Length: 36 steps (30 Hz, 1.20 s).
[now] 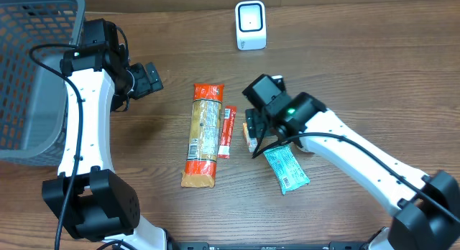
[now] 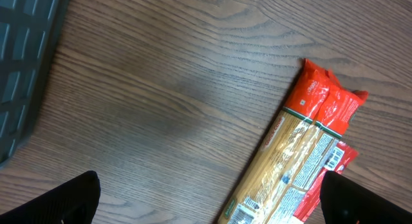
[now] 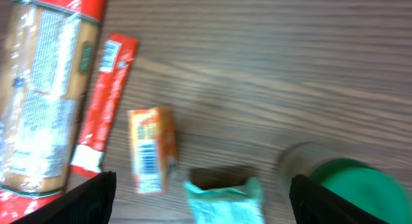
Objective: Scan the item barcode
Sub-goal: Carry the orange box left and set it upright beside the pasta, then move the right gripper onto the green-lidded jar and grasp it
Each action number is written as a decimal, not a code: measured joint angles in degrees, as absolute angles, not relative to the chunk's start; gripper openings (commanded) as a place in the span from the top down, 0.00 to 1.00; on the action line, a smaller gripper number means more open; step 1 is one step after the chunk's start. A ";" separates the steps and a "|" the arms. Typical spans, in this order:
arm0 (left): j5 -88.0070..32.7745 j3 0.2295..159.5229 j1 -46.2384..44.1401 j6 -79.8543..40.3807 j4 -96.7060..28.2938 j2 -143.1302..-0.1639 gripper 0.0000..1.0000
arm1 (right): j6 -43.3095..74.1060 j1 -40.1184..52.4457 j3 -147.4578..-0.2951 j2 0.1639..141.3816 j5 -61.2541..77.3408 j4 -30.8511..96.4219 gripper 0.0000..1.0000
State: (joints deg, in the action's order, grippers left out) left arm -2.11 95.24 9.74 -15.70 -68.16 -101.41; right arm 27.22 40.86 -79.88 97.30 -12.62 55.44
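Basket (image 1: 21,34) blocks left; open wood between scanner (image 1: 251,25), pasta pack (image 1: 203,135).

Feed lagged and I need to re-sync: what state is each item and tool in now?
Long red-and-clear plastic pasta packet: lying flat.
Slim red stick sachet: lying flat.
Small orange cardboard box: lying flat, barcode up.
Teal foil pouch: lying flat, ungripped.
White box-shaped scanner: upright.
Left tool: open, empty.
Right tool: open, empty, above the teal pouch.

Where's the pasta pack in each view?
Overhead: pasta pack at centre, lying lengthwise.
Left wrist: pasta pack on the right side, running off the bottom edge.
Right wrist: pasta pack at the left edge, cropped.
Shared landmark: the red stick alongside it.
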 measured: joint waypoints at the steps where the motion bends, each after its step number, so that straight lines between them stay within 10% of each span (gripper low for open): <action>1: -2.11 95.24 9.74 -15.70 -68.16 -101.41 0.00 | 27.73 40.16 -79.92 96.97 -13.06 56.36 0.11; 14: -2.11 95.24 9.74 -15.70 -68.16 -101.41 0.00 | 31.05 24.27 -79.94 96.82 -8.71 60.62 0.00; 36: -2.11 95.24 9.74 -15.70 -68.18 -101.41 0.00 | 35.07 23.44 -74.22 98.04 -5.15 58.78 0.00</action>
State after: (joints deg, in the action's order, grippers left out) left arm -2.11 95.24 9.74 -15.70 -68.18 -101.41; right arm 35.07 23.44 -74.22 98.04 -5.15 58.78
